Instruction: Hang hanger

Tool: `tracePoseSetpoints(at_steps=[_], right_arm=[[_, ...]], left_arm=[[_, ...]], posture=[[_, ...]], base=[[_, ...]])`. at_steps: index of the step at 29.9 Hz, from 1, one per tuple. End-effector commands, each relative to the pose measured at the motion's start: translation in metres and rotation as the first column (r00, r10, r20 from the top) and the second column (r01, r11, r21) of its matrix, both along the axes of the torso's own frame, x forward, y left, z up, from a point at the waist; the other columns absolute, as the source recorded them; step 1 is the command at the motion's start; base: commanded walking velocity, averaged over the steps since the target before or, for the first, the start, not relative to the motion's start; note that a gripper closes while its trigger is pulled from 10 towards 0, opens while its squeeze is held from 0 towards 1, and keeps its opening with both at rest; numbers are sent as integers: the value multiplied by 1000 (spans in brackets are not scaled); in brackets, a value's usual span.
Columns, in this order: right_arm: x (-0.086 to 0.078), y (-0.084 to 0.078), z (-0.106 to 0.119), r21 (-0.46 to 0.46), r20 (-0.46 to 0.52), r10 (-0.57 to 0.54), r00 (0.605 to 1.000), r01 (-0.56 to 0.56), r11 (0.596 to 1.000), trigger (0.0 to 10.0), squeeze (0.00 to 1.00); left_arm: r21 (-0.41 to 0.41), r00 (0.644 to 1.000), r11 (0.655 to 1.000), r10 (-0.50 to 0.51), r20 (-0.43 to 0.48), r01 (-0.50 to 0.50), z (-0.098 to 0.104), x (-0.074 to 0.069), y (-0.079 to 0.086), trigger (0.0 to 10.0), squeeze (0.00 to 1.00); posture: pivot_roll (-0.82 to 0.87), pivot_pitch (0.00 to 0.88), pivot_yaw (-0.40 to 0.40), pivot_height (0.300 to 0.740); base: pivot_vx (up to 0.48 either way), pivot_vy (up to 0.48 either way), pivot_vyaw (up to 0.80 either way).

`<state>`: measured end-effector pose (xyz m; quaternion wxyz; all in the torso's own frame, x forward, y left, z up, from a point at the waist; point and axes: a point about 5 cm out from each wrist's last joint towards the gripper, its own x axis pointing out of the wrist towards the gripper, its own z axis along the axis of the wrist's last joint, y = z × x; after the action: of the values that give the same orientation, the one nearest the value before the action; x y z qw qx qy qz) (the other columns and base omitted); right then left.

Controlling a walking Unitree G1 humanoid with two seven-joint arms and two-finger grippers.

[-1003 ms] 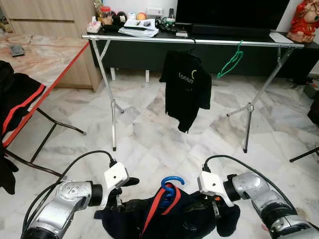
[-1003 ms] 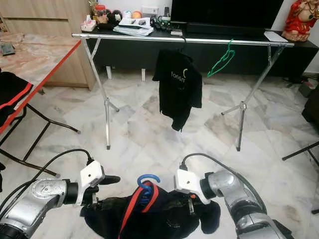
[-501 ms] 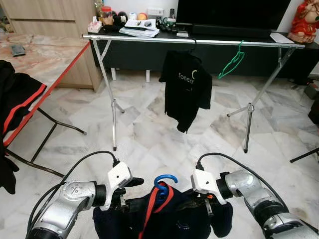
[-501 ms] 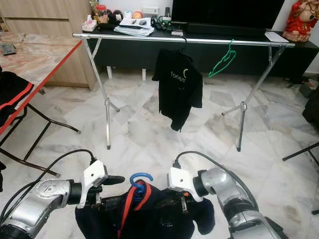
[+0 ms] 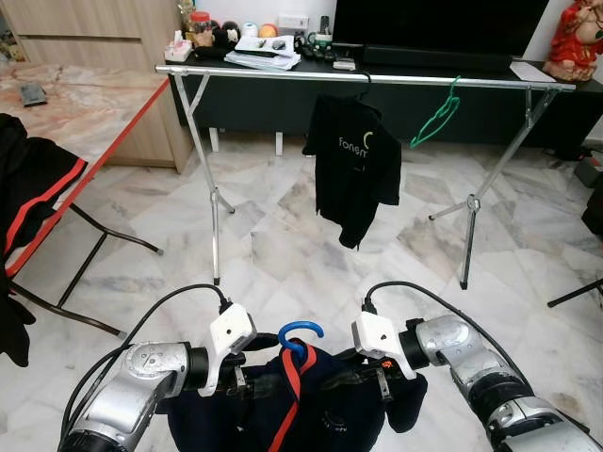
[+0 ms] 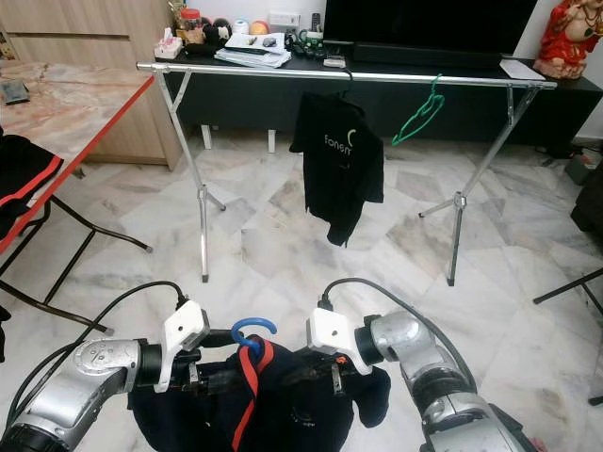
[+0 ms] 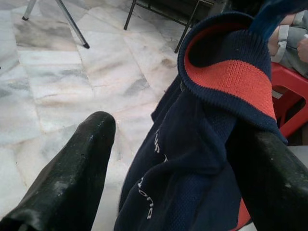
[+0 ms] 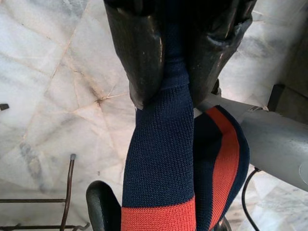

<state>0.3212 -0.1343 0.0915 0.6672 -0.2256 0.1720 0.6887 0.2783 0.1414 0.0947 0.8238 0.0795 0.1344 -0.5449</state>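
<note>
Left wrist view: left hand spread wide, one black finger bare, the other pressed against the navy garment just under its red-lined collar. Right wrist view: right hand pinched narrow on a fold of the same navy knit. Both carried low, well short of the rail and far below its height, with the blue hanger hook standing up between the two hands and the garment drooping beneath them.

Probably the carry-and-approach step, with the hanging itself not yet begun. To do it well:

- Treat the left side as merely propped, not gripped; avoid tilting that way, or the hanger may slide off the open finger.
- Hold the pinch on the right firm, since cloth stretches and slips under its own weight.
- Raise both hands together so the hook stays upright and its open side faces the rail.
- Lift the hook clearly above the rail before moving across, then lower onto it; never push in from below.
- Aim for the bare stretch of rail on the side of the black T-shirt away from the green hanger, both already hung on the rail.
- Mind the rail's splayed legs on the marble floor while stepping closer.
- Release the right only once the rail bears the hook's weight.
</note>
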Motion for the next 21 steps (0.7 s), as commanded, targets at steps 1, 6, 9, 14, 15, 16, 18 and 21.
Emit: tracePoseSetpoints(at_steps=[1,6,9,14,15,16,18,21], right_arm=[[8,9,16,69,56,3,998,-7,998,0,0],[10,9,19,79,60,-5,998,0,997,0,0],[11,9,20,84,64,-14,998,8,996,0,0],[13,9,22,92,72,-31,997,24,995,0,0],[13,9,22,93,74,-33,997,26,995,0,0],[13,9,23,94,75,-36,997,29,995,0,0],[14,8,23,95,76,-43,996,36,995,0,0],[14,6,23,96,77,-54,996,46,994,0,0]], left_arm=[[8,1000,1000,-11,-12,11,-2,1,-6,6314,0],[-7,1000,1000,-9,-21,8,-3,0,-9,0,0],[-14,1000,1000,-9,-25,9,-3,0,-10,0,0],[-21,999,1000,-13,-30,12,-4,-1,-11,0,0],[-22,999,1000,-13,-31,12,-4,-1,-12,0,0],[-25,999,1000,-13,-32,12,-4,-1,-12,0,0],[-31,999,999,-13,-33,12,-4,-1,-13,0,0],[-41,999,999,-16,-36,15,-3,-2,-14,0,0]], posture=[[3,96,-50,740],[3,96,-50,740],[3,99,-50,740],[1,100,-49,740],[1,100,-49,740],[1,100,-49,740],[0,102,-48,740],[-3,99,-45,740]], base=[[0,0,0],[0,0,0],[0,0,0],[0,0,0],[0,0,0],[0,0,0],[0,0,0],[0,0,0]])
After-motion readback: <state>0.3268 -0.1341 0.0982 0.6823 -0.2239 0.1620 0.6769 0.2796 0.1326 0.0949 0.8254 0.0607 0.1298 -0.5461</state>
